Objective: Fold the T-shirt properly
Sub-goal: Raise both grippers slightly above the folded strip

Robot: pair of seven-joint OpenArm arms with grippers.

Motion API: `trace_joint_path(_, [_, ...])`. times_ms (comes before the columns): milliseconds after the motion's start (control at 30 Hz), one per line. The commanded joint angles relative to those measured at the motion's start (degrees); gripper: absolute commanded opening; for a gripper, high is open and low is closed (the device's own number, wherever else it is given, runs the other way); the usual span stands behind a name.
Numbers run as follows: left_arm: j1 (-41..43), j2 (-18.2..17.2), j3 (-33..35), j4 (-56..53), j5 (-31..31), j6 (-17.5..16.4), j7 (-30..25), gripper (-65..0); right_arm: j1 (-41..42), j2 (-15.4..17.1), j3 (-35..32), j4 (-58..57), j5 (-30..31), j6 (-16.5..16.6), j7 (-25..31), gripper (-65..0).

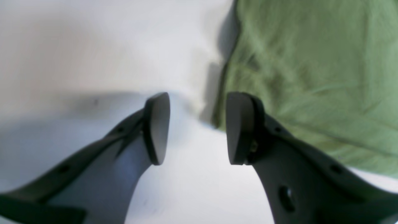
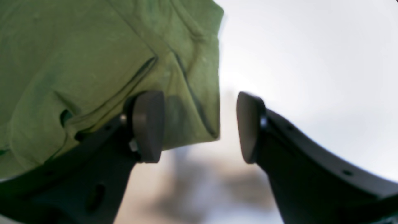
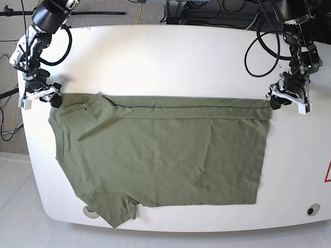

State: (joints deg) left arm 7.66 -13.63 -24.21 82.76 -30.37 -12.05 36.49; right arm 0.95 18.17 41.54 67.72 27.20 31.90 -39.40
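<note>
While my left gripper [image 1: 196, 129] gapes empty beside the T-shirt [image 3: 165, 155], right gripper [image 2: 200, 127] spread wide at its corner, white table [image 3: 170, 57] beneath.

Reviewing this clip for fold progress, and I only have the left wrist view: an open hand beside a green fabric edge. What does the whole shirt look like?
Observer: In the base view the T-shirt lies flat on the white table, with its far long edge folded over into a narrow band.
Operator: Where is the other arm?
Observer: The right hand is at the shirt's opposite far corner, on the sleeve end.
Operator: Is it gripping?
Observer: No. In the right wrist view the right hand is open, with the shirt's corner between its pads but not pinched.
Operator: And the near sleeve?
Observer: It sticks out unfolded at the table's front edge.
</note>
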Motion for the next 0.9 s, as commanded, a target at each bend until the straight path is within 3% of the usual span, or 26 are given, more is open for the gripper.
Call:
trace_joint_path(0, [-0.61, -0.66, -0.22, 0.07, -0.2, -0.55, -1.08, -37.0, 1.27, 1.21, -0.1, -0.01, 0.22, -0.12, 0.18, -29.4])
trace_joint_path(500, [-0.6, -0.9, 0.02, 0.0, -1.3, 0.03, -1.26, -36.9, 4.37, 1.09, -1.54, -3.52, -0.84, 0.6, 1.34, -31.0])
trace_joint_path(867, [-0.23, -0.88, 0.18, 0.03, -1.01, -0.03, -1.49, -37.5, 3.38, 0.87, -4.01, -4.89, -0.24, 0.54, 1.18, -64.8])
